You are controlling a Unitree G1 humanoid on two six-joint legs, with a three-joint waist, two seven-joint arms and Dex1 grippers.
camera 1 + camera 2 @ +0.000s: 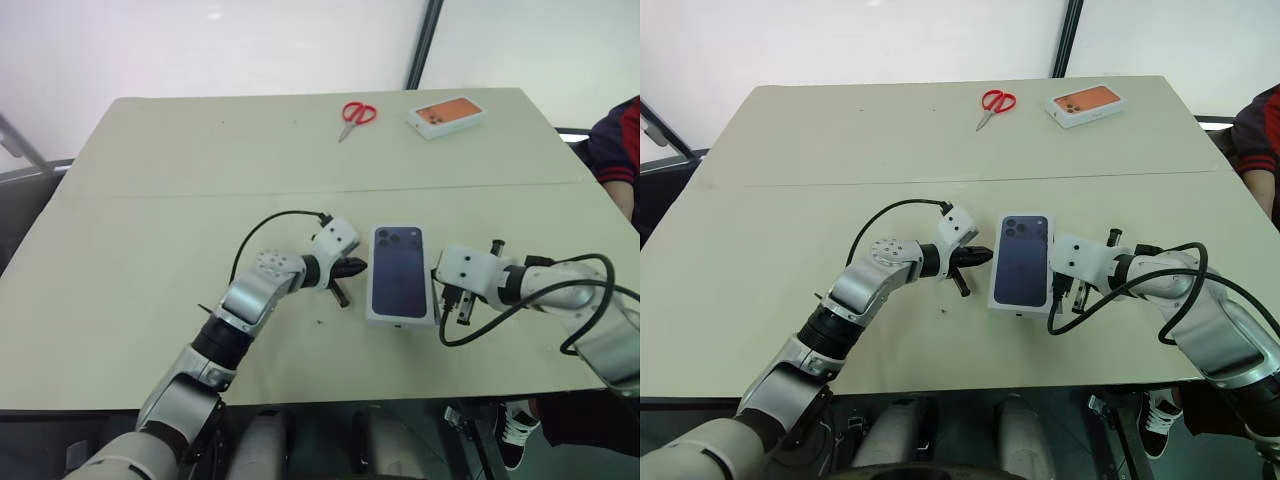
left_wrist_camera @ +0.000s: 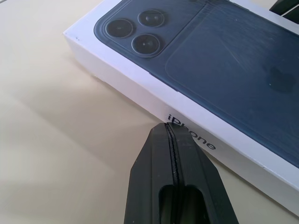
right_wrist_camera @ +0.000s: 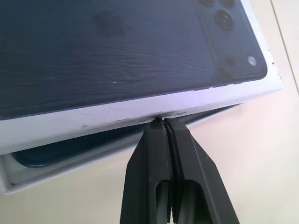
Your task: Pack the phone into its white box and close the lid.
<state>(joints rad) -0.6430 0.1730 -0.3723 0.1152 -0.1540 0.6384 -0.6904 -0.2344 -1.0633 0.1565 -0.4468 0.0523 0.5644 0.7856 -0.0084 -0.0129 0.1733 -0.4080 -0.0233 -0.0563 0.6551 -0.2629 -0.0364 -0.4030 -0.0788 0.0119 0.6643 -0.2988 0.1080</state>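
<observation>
The lid (image 2: pixel 219 88) is smooth white cardboard with a dark matt printed top; the table (image 1: pixel 150 190) is matt beige.

Both arms reached inward, end effectors shut.
The left end effector (image 1: pixel 352 267) pointed right, fingers pressed together; the right end effector (image 1: pixel 452 308) angled down and left, its fingers (image 3: pixel 170 163) likewise closed. Forearms converged toward the middle.

Beige table (image 1: pixel 150 200); white box (image 1: pixel 400 318), scissors (image 1: pixel 356 116), orange-faced box (image 1: pixel 446 116)
</observation>
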